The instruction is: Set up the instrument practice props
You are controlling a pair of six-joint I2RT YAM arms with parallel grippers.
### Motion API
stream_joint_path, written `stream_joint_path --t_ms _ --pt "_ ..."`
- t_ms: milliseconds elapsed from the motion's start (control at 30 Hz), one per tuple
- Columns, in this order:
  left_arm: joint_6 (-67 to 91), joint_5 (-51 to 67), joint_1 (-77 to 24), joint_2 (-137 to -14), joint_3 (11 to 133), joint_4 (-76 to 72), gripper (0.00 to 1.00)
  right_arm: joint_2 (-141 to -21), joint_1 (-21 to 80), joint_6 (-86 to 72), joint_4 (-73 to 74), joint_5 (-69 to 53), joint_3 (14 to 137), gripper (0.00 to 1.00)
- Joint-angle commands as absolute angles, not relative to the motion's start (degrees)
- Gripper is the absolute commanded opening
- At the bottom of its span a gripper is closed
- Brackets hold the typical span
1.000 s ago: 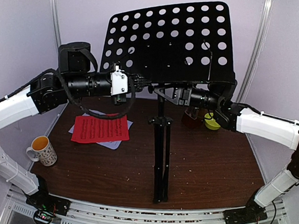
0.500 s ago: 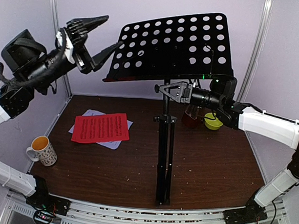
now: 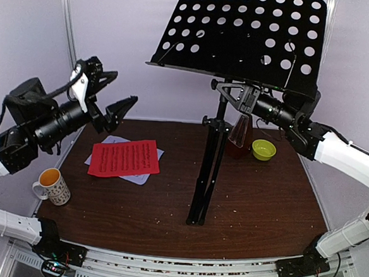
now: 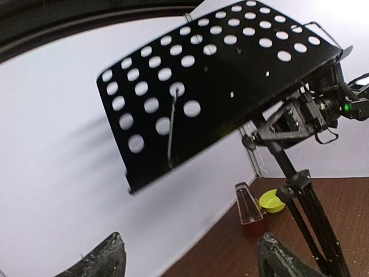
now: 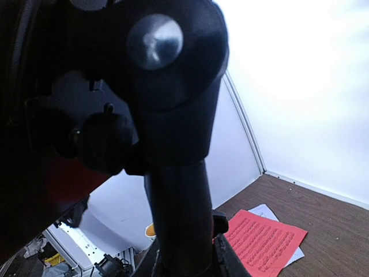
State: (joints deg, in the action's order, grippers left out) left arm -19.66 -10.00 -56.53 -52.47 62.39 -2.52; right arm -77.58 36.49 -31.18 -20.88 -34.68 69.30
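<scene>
My left pincer (image 3: pixel 126 87) hangs above the left side of the table (image 3: pixel 262 201) with its fingers wide apart and nothing between them, and it faces the music stand (image 3: pixel 242 35) from well clear of it. My right pincer (image 3: pixel 233 95) reaches in from the right and is closed on the neck of the stand just under its perforated black desk. My right wrist camera sits so near that the pole and its clamp knob fill most of the view. The pole leans, its top tipped toward my right arm. Its legs are drawn in close together, with the foot near the middle of the table; I cannot tell whether the foot bears on the wood. The red sheet (image 3: pixel 125 158) lies flat at left on top of the white sheet (image 3: pixel 141 175), whose edges poke out beneath it. The metronome (image 3: pixel 239 133) stands behind the pole, just beside a yellow-green bowl (image 3: pixel 263 149). A mug (image 3: pixel 53 186) sits at the near left edge.
</scene>
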Motion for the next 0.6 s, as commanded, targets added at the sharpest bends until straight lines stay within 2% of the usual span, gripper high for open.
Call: stream_joint_path --t_ms 0,233,567 --pt "-4.8 -11.9 -56.6 -51.3 51.6 -7.1 0.80 -72.6 36.6 -31.1 -34.3 -29.8 74.6 0.00" --pt "5.6 -12.4 -56.6 -59.3 45.9 -12.6 0.69 -69.7 36.9 -25.6 -26.8 -14.8 73.5 0.00" --pt "11.2 -17.8 -61.2 -77.7 54.1 -16.5 0.64 -68.7 40.3 -20.0 -21.1 7.2 71.5 0.00"
